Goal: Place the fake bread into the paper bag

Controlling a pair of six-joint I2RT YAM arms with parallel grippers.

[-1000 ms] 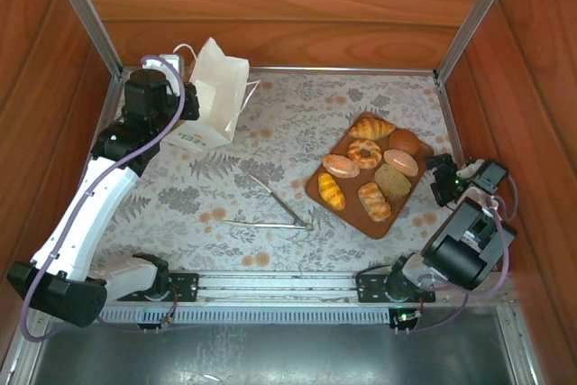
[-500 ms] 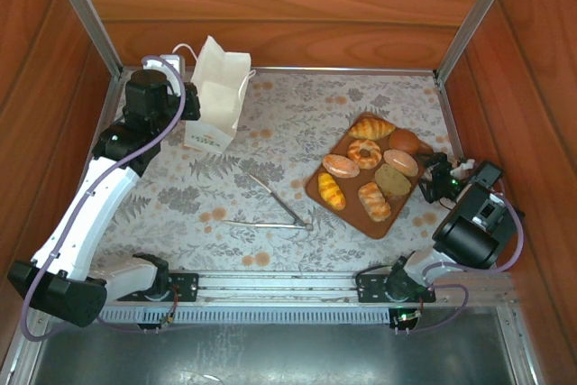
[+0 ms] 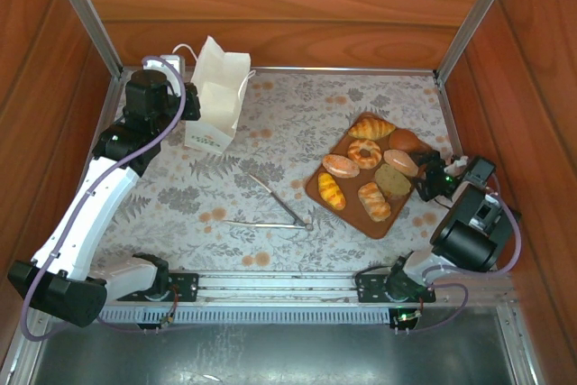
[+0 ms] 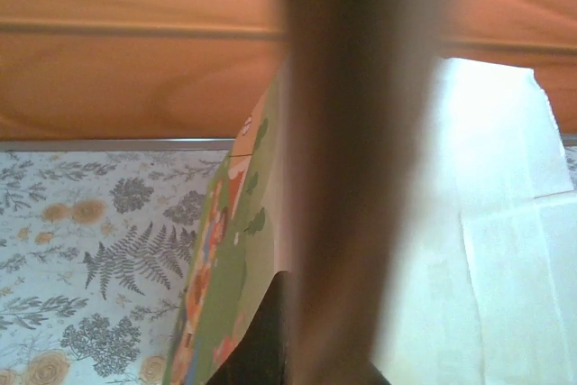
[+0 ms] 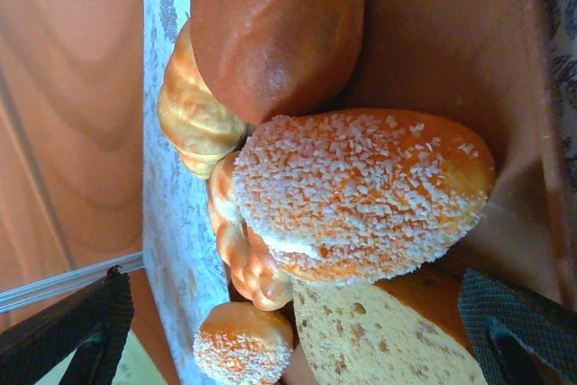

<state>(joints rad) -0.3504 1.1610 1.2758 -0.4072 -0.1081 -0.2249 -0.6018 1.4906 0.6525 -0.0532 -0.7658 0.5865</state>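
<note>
The white paper bag (image 3: 219, 96) stands upright at the back left, and my left gripper (image 3: 187, 104) is shut on its near rim. In the left wrist view the bag's printed side (image 4: 225, 250) and white wall (image 4: 487, 223) sit either side of its blurred edge. The fake bread lies on a brown board (image 3: 386, 225): a croissant (image 3: 371, 128), a yellow striped roll (image 3: 331, 191) and a sugared oval roll (image 3: 401, 162). My right gripper (image 3: 431, 178) is open at the board's right edge, facing the sugared roll (image 5: 361, 191), which lies just ahead of its fingers (image 5: 72, 331).
Metal tongs (image 3: 270, 209) lie open on the patterned tabletop between bag and board. A bread slice (image 5: 397, 331) and a dark round bun (image 5: 275, 24) flank the sugared roll. Wooden walls and metal posts close in the table.
The bag went from tilted to upright in the left gripper's hold. The right gripper swung in from beyond the board's right edge toward the sugared roll.
</note>
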